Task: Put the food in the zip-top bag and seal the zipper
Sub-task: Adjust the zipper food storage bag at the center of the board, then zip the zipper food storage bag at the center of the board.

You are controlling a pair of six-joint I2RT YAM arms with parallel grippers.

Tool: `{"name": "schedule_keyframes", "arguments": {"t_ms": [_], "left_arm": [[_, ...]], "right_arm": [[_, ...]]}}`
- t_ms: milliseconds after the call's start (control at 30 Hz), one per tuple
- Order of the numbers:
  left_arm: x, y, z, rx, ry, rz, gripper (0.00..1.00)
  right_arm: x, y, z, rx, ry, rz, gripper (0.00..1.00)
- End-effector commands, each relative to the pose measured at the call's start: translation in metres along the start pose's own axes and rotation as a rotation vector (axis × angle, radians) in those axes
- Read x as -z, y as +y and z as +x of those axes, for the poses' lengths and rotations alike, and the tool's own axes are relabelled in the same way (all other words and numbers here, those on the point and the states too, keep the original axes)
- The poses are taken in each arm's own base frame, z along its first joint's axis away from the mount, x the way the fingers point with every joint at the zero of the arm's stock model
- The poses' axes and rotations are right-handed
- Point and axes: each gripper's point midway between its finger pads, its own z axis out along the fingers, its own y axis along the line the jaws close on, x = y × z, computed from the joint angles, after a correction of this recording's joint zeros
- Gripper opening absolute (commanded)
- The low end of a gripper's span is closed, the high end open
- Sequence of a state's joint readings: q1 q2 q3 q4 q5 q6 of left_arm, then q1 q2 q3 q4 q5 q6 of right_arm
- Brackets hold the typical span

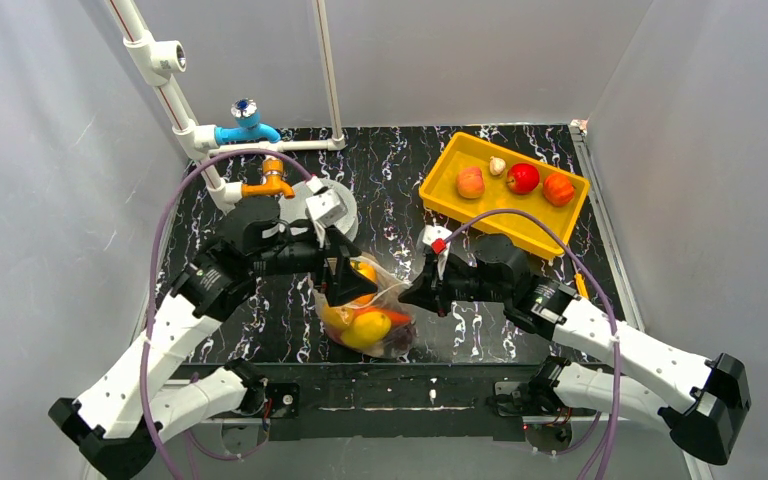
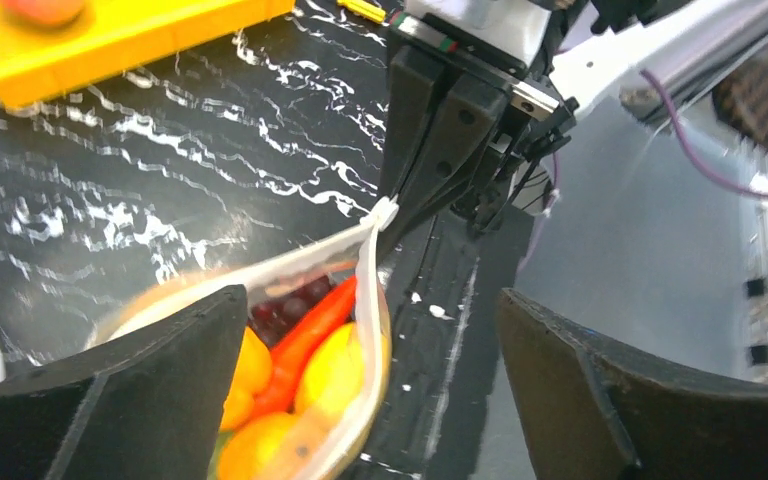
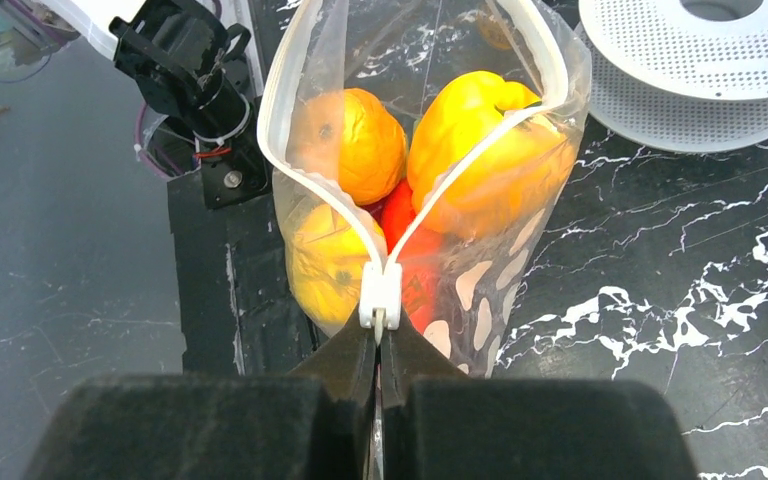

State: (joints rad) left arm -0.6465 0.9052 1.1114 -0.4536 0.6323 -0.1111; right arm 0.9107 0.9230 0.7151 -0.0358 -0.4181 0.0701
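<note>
The clear dotted zip-top bag stands between both arms, its mouth open. It holds the food: an orange, a yellow pepper, a red piece and dark grapes. My right gripper is shut on the white slider at the end of the zipper; the two pale strips spread apart beyond it. My left gripper is wide open above the bag's other end, nothing between its fingers. In the top view the left gripper faces the right gripper.
A yellow tray at the back right holds a peach, a red apple and other pieces. A grey ring-shaped spool lies behind the left gripper. White pipes with a blue valve stand at the back left.
</note>
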Motion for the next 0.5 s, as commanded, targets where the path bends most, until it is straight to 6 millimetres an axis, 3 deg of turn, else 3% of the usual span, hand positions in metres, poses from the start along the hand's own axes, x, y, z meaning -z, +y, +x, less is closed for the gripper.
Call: {"name": "schedule_keyframes", "arguments": {"t_ms": [0, 267, 467], "left_arm": [[-0.019, -0.007, -0.009, -0.216, -0.036, 0.103, 0.98], [-0.06, -0.014, 0.008, -0.182, 0.01, 0.226, 0.98], [-0.071, -0.007, 0.032, -0.167, 0.061, 0.232, 0.95]], "right_arm": [[0.008, 0.01, -0.037, 0.059, -0.071, -0.039, 0.01], [0.011, 0.008, -0.047, 0.071, -0.073, -0.031, 0.01], [0.017, 0.005, -0.052, 0.087, -0.08, -0.019, 0.01]]}}
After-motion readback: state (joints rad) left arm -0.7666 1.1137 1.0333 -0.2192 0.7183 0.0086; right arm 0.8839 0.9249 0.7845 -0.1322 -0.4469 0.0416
